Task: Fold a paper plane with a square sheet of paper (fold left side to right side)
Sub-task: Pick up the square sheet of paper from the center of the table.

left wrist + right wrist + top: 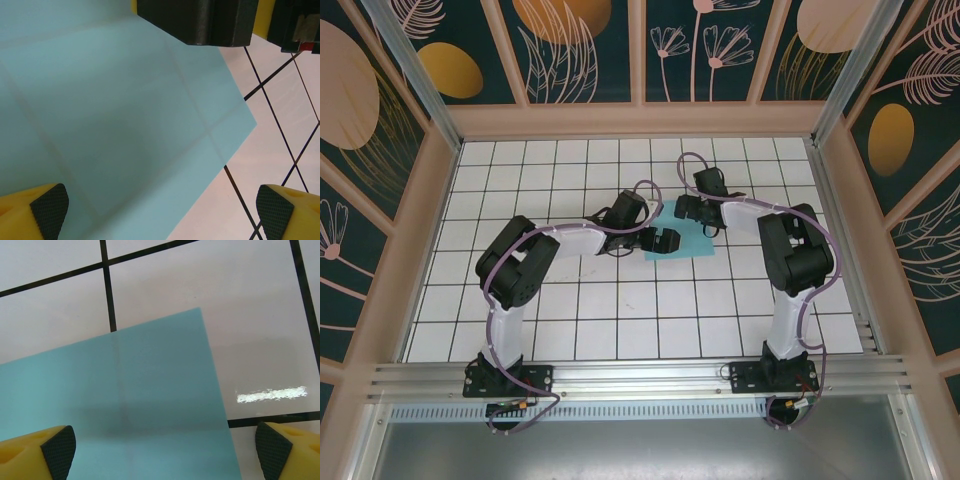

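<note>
The square sheet of paper [698,245] is thin light turquoise and lies flat on the white grid table, mid-table. My left gripper [668,240] hovers over its left part, and my right gripper [697,212] over its far edge. In the left wrist view the sheet [115,115] lies under the open gripper [162,215], with one corner pointing right. Grid lines show through the paper. In the right wrist view the sheet [150,405] reaches a corner at upper middle, and the open gripper [165,455] holds nothing. The paper plane is not yet folded.
The gridded white tabletop [620,300] is walled by wooden panels at left, right and back. An aluminium rail [640,375] with both arm bases runs along the near edge. The right gripper's black body [210,20] hangs close above the sheet in the left wrist view.
</note>
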Available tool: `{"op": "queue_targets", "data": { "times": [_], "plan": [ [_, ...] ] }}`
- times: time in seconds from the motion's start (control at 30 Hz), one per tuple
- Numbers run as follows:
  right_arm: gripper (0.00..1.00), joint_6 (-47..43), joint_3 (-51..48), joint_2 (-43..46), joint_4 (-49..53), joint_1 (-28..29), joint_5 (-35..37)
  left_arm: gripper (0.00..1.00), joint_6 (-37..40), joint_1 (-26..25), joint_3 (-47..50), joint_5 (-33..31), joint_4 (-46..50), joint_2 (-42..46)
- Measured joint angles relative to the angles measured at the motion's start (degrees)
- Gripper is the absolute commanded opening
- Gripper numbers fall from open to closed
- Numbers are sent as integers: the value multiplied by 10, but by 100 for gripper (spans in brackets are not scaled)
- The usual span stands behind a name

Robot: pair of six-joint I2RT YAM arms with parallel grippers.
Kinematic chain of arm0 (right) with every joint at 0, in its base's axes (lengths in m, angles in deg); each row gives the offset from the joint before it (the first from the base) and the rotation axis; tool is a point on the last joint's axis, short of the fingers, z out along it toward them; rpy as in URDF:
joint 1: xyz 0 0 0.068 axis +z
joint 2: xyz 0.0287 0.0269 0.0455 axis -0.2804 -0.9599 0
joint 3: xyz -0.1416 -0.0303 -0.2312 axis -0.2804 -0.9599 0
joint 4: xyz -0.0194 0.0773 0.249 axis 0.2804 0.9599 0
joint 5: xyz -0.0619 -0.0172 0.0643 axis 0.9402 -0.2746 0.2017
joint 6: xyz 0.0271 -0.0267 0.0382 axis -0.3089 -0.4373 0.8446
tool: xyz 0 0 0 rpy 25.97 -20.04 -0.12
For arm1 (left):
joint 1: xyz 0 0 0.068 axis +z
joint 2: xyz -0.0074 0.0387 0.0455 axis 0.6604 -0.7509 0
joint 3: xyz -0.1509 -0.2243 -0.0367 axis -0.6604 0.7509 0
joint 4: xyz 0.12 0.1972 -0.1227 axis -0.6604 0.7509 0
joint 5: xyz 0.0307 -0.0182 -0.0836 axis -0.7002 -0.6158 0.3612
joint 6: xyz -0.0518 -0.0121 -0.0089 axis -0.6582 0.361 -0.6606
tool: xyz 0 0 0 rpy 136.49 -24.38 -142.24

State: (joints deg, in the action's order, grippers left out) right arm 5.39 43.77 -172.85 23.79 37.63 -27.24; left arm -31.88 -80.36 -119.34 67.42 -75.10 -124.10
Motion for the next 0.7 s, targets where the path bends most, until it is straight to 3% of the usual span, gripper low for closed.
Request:
{"op": "queue_targets", "data": {
  "times": [0.47, 0.7],
  "plan": [
    [85, 11, -3, 10, 4, 32, -97, 98, 0, 0, 0, 0, 0, 0],
    [64, 11, -5, 10, 14, 31, -118, 99, 0, 0, 1, 0, -2, 0]
  ]
}}
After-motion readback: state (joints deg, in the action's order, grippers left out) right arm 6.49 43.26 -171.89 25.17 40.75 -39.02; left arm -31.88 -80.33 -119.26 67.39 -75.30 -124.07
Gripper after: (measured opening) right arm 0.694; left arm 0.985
